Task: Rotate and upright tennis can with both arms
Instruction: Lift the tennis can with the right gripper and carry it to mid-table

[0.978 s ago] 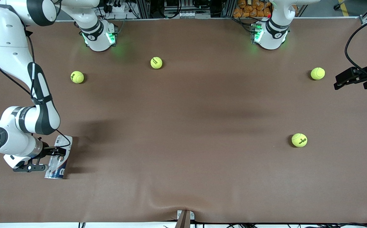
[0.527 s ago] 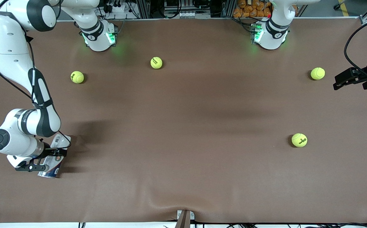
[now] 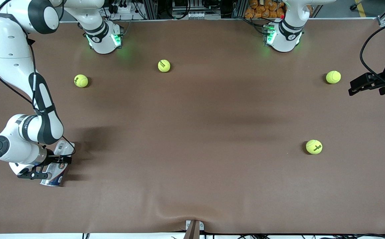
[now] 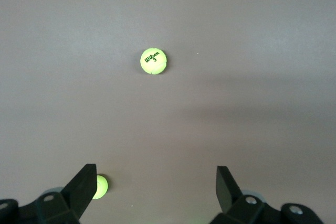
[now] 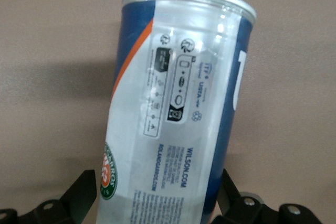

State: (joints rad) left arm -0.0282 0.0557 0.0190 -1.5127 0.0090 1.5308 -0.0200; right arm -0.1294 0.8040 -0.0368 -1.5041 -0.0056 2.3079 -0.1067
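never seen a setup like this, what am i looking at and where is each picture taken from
These are two white jointed robot arms bolted to a brown table, each ending in a black two-finger hand. The wide picture comes from a high camera facing the robots; the other two come from cameras on the arms' wrists.

Four yellow-green tennis balls lie on the table, such as one nearer the camera toward the left arm's end.

The right hand is at the right arm's end of the table, its fingers on either side of a slim clear-plastic tennis can with a white and navy label, which lies on its side. Whether it is being squeezed I cannot tell.

The left hand waits open and empty above the table near another ball; its wrist camera shows two balls below.
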